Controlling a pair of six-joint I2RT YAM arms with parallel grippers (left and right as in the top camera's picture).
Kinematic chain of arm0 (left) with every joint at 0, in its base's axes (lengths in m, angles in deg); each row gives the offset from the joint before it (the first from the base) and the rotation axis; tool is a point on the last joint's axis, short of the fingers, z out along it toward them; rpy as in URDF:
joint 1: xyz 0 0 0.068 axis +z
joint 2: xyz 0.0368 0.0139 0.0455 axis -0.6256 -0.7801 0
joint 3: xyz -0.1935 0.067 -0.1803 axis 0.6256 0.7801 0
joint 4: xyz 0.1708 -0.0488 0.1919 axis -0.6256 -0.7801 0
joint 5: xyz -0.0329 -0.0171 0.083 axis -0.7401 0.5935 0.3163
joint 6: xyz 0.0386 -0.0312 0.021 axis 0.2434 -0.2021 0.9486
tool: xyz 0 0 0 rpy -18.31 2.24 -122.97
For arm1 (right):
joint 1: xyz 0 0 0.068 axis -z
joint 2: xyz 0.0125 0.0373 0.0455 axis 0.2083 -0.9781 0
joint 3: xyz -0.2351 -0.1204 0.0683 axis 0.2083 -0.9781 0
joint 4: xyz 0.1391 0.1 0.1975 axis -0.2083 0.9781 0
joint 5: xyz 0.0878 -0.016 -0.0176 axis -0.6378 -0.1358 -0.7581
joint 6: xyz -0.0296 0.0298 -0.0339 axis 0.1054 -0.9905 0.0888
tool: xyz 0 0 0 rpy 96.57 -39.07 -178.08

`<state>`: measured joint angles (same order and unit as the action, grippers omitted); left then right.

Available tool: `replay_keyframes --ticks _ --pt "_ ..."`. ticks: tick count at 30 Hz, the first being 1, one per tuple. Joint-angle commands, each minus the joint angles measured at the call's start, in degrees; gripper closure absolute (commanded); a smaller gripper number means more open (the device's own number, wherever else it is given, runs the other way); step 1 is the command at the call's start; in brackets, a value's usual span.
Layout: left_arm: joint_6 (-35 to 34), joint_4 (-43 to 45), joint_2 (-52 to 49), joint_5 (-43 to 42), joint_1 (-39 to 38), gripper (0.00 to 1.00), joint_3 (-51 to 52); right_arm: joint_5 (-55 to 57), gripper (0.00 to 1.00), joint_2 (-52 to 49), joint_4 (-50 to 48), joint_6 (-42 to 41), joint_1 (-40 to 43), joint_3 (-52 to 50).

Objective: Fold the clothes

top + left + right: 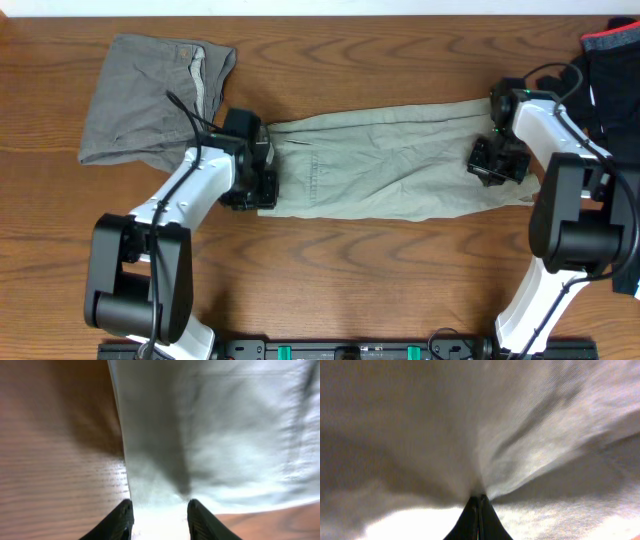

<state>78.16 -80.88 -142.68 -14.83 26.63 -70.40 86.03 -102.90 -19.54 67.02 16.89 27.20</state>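
Observation:
The pale khaki-green trousers [390, 160] lie flat across the middle of the table, waist to the left. My left gripper [262, 188] is at the waist end's near corner. In the left wrist view its fingers [122, 520] stand apart, with the trousers' edge [200, 435] lying between and ahead of them. My right gripper [490, 168] is over the leg end. In the right wrist view that gripper [480, 502] is shut, and the trouser cloth [530, 445] bunches in creases that run to its tips. The mid-grey shorts [150, 95] lie crumpled at the far left.
A dark garment with a red-edged band [615, 55] lies at the far right corner, beside the right arm. Bare wooden table [380, 270] shows along the near side between the two arm bases.

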Motion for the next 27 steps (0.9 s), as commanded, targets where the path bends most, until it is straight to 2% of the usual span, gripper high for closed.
replay_keyframes --ticks 1,2,5,8,10,15,23,27 --pt "0.96 -1.16 4.24 -0.94 0.20 0.62 -6.21 -5.73 0.99 6.84 0.39 6.12 1.55 -0.83" --pt "0.94 -0.94 5.11 -0.96 0.17 0.62 -7.26 -6.84 0.99 9.25 0.28 6.23 1.81 -0.83" --pt "0.94 1.79 6.10 -1.46 0.13 0.77 -7.61 -9.35 0.99 13.33 -0.79 6.23 1.90 -0.85" --pt "0.96 5.35 4.98 -4.72 0.13 0.89 -7.37 -13.53 0.99 13.66 -2.93 6.36 1.36 -0.96" --pt "0.96 7.61 3.39 -8.20 0.13 0.93 -7.21 -16.76 0.99 12.70 -5.07 7.23 0.61 -1.44" --pt "0.90 12.68 -1.92 -13.25 0.13 0.94 -7.21 -19.65 0.99 8.11 -11.28 7.30 -1.95 -2.91" --pt "0.74 16.55 -9.64 -13.40 0.13 0.94 -7.21 -26.88 0.99 -1.68 -22.01 7.69 -3.80 -2.95" --pt "0.74 16.74 -10.97 -13.40 0.13 0.94 -7.21 -32.44 0.99 -4.63 -32.04 5.51 -3.74 -2.95"
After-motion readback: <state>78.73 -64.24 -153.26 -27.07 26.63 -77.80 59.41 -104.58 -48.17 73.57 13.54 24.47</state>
